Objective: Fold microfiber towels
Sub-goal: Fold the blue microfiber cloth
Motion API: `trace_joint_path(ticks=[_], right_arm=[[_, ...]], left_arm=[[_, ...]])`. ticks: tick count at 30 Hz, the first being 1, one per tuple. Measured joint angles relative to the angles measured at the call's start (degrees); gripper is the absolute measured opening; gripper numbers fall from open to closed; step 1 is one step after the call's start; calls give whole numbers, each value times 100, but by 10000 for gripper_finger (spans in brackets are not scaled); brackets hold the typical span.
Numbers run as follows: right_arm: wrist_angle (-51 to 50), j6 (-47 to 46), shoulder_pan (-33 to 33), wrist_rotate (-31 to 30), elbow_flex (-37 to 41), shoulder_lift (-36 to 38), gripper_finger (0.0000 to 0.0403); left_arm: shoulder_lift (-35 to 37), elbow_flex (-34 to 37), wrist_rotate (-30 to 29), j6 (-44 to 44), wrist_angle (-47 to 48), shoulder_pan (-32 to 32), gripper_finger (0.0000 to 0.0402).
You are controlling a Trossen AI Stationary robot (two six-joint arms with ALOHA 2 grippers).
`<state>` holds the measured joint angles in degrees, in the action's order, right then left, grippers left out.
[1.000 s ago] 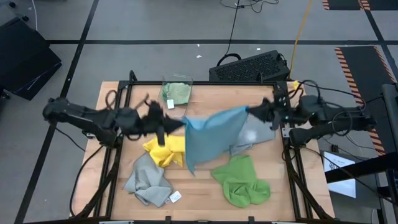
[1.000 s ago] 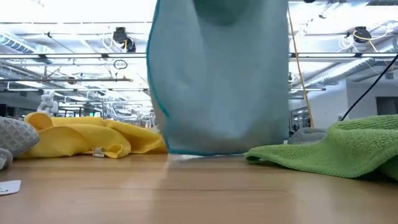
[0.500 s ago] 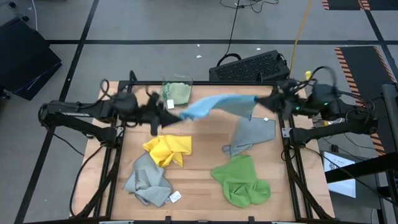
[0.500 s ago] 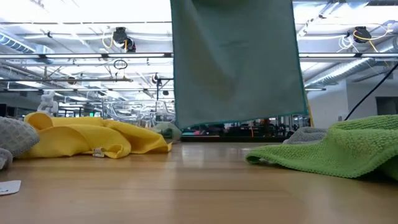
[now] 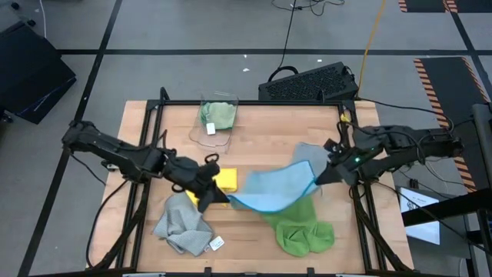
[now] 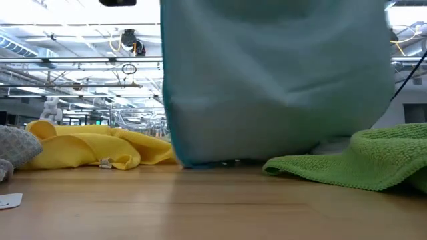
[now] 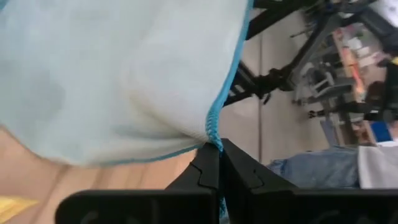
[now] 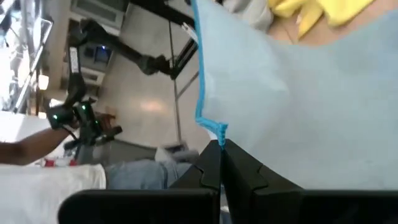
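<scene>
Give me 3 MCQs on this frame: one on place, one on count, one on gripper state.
1. Where is the pale green towel?
A. In the clear bin
B. Under the yellow towel
C. In the left gripper

2. How many towels are held off the table?
A. None
B. One
C. Two

3. How do the grippers hold the light blue towel?
A. Both shut on corners
B. Only the right gripper
C. Both open

Answers: 1 A, it sits inside the bin at the table's far side. 2 B, only the blue towel hangs between the arms. 3 A, each wrist view shows fingers pinching a corner.
</scene>
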<state>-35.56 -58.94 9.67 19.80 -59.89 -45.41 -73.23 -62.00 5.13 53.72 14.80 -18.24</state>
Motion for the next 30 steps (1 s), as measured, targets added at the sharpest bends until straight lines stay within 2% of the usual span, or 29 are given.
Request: trace_joint_path(ticks=[4,10,13,16,19,22,26,30], right_arm=[[145,31,44,-255,19,121,0],[838,314,-260,-1508,19,347,0],[1562,523,-568,-2383,19,410,0],[2562,933,-888,-2760,17,413,0],[3140,1153,-1158,-2701,-10,422,0],[2887,1165,-1235,-2338,-97,447,0],[2113,902,-1215,-1364,-108,500,0],[939,585,-1176,-304,-104,445,0]], left_arm=[[-23,2,-175,-310,-844,100,3],[419,0,-985,-1268,-1439,809,5],[647,0,-1116,-1611,-1538,1378,3],[823,2,-1088,-1733,-1721,1921,5],[992,0,-671,-1738,-1964,2306,3],[1058,0,-58,-1580,-1948,2428,5],[1066,0,687,-1189,-1518,2194,3],[895,-3,726,-1004,-583,1646,5]])
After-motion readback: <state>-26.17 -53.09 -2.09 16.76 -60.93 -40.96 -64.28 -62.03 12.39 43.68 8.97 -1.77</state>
